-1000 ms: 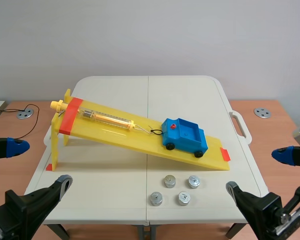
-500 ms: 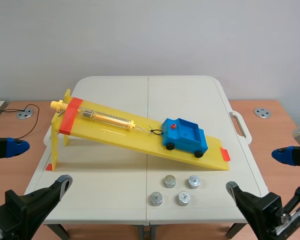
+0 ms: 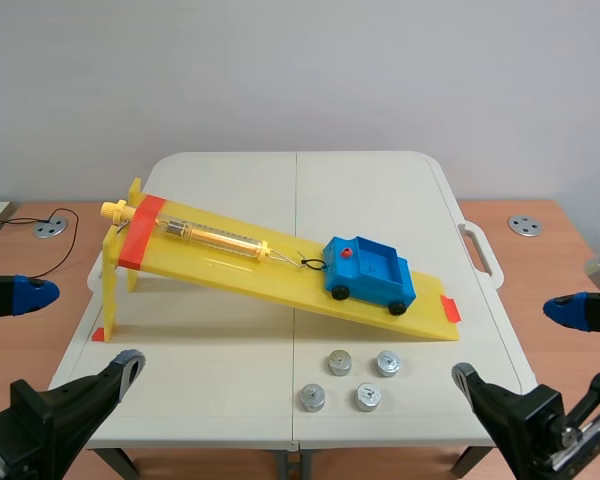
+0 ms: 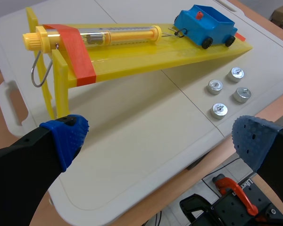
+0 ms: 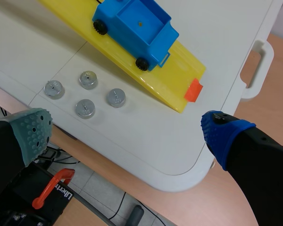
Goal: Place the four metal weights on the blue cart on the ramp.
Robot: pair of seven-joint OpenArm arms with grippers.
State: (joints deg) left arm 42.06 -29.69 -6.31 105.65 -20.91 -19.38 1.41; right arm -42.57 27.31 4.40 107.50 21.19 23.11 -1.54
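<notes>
While nothing is loaded, the left claw (image 4: pixel 160 136) and right claw (image 5: pixel 127 129) are hanging wide apart by the desk (image 3: pixel 380 190).
The ramp (image 3: pixel 220 265) is standing on thin legs, so a heavy push could be tipping it; the cart (image 3: pixel 370 272), low on it, could be rolling; the four weights (image 3: pixel 339 362) are crowding together just beside it, inviting knocks. The tether (image 3: pixel 313 265) is reading unclear.

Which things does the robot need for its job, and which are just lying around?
Needed:
four metal weights
blue cart
yellow ramp

Just lying around:
round disc with the black cable
other round disc
</notes>
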